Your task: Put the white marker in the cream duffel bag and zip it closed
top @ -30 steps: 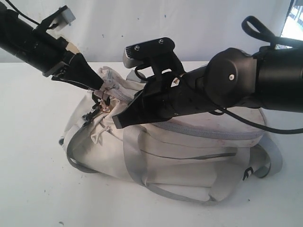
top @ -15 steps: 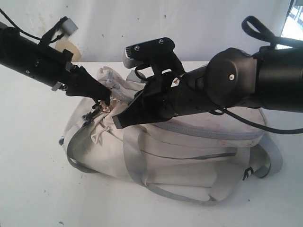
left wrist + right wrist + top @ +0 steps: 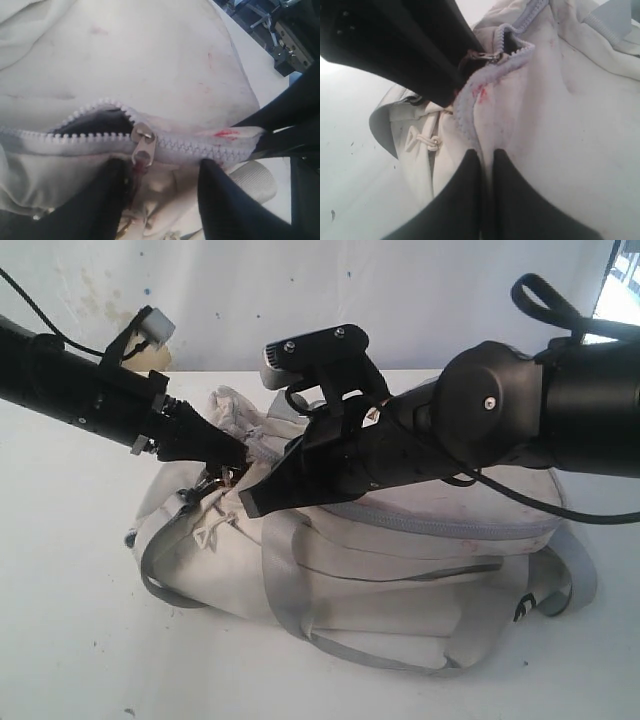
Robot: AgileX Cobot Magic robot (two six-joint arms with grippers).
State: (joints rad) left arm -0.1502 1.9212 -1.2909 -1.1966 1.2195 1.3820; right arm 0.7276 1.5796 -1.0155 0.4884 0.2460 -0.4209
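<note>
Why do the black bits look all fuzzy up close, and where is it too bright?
Left wrist view: the left pincer is blurry, being so near the lens, but the zip pull on the bag is sharp. Right wrist view: the right pincer is fuzzy too. Exterior view: a bright patch in one top corner is washed out.

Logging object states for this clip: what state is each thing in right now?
cream duffel bag: stained, not fully closed.
zipper: partly closed; a gap shows dark lining.
left gripper: jaws apart, either side of the zipper slider.
right gripper: jaws shut on the bag's fabric.
white marker: not visible in any view.
</note>
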